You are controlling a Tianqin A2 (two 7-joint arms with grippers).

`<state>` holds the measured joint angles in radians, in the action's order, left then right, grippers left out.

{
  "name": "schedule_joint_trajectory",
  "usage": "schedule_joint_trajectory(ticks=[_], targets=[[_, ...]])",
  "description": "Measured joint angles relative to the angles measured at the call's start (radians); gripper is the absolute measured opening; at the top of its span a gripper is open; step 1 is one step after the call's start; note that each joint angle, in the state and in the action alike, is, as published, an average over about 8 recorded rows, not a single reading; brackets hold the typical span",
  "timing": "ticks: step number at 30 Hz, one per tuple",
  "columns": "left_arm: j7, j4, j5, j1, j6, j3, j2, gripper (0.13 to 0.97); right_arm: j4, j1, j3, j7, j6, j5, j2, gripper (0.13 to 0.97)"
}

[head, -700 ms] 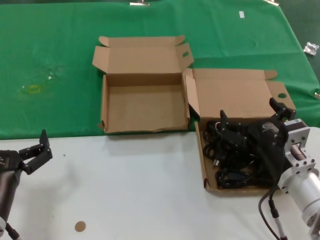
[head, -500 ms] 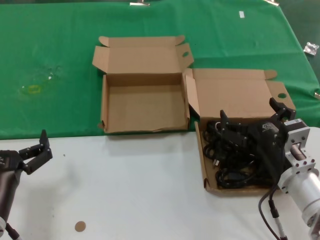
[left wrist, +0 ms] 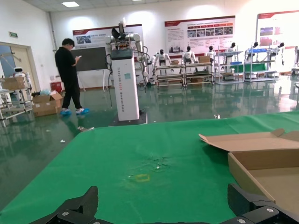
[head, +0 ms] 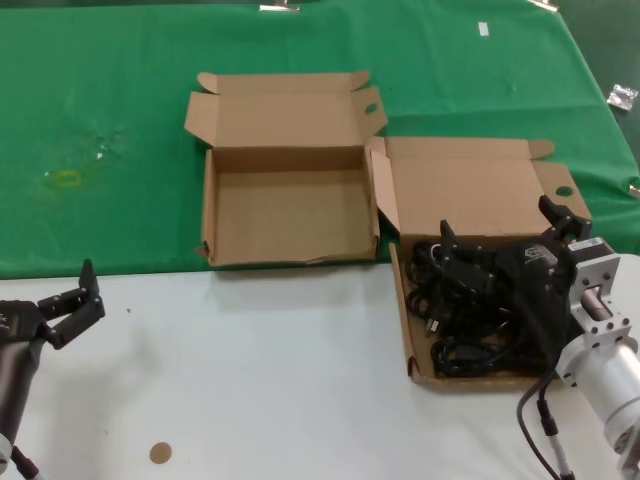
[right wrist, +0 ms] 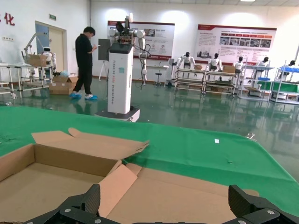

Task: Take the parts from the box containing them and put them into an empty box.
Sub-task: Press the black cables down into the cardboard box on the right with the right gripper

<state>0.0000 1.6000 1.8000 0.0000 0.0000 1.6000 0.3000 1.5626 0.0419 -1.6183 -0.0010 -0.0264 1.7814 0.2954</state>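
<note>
From the head, two brown boxes sit open on the worktop (head: 260, 370), side by side where the green cloth (head: 100, 120) meets the white part. The empty box (head: 285, 205) is on the left. The full box (head: 470, 215) is just to its right, with black cords (head: 462, 335) piled in its tray. The right gripper (head: 505, 240) hangs over the cords with its jaws wide apart, holding nothing. The left gripper (head: 75, 295) waits far off at the near left edge, jaws apart too. A small brown disc (head: 160, 453) lies on the white part. From the left wrist, both black fingertips (left wrist: 77, 205) poke up, spread wide, with the empty box ahead. From the right wrist, the fingertips are spread wide too, with box flaps behind.
</note>
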Motion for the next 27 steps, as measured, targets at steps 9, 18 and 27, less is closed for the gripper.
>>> schedule_joint_trajectory(ticks=[9,18,27], targets=[[0.0,0.0,0.0,0.0,0.0,0.0,0.0,0.966,0.0,0.0,0.0,0.0,0.0,0.0,0.0,0.966],[0.0,0.0,0.0,0.0,0.0,0.0,0.0,0.966,0.0,0.0,0.0,0.0,0.0,0.0,0.0,0.966],[0.0,0.0,0.0,0.0,0.0,0.0,0.0,0.966,0.0,0.0,0.0,0.0,0.0,0.0,0.0,0.966]])
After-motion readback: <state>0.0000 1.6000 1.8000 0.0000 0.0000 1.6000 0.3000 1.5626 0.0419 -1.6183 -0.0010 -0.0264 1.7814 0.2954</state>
